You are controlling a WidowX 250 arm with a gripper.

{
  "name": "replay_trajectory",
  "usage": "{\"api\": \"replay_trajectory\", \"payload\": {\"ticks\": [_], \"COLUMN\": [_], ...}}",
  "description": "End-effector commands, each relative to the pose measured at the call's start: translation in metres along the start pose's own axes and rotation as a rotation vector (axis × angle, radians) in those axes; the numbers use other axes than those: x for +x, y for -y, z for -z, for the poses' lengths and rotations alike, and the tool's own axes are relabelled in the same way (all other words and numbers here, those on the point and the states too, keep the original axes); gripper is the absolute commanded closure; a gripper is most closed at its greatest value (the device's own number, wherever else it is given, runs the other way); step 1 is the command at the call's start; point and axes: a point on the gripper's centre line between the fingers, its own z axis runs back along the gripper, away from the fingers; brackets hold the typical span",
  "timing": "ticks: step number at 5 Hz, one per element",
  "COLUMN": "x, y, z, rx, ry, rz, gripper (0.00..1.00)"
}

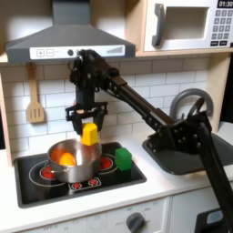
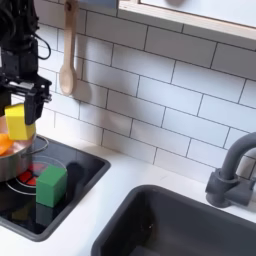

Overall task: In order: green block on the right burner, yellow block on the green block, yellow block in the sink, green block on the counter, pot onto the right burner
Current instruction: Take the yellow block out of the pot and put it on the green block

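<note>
The yellow block (image 1: 89, 136) hangs upright above the pot (image 1: 71, 162); the green block (image 1: 123, 159) sits beside the burner.

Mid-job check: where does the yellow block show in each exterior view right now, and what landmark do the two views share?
First exterior view: the yellow block is left of centre, held in the gripper above the pot.
Second exterior view: it sits at the far left edge, in the gripper.
Shared landmark: the green block on the black cooktop.
</note>
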Motion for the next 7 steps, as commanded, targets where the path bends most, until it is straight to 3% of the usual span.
{"api": "replay_trajectory", "payload": {"ticks": [1, 2, 4, 5, 7], "x": [0.0, -0.006, -0.027, -0.039, -0.055], "y": [0.017, 0.025, 0.059, 0.069, 0.072], "z": [-0.024, -0.018, -0.014, -0.021, -0.016], "rx": [-0.016, -0.031, -0.041, -0.029, 0.008], "ry": [0.044, 0.029, 0.014, 0.036, 0.052], "rz": [0.03, 0.045, 0.115, 0.134, 0.142], "gripper": [1.0, 1.0, 1.0, 1.0, 1.0]}}
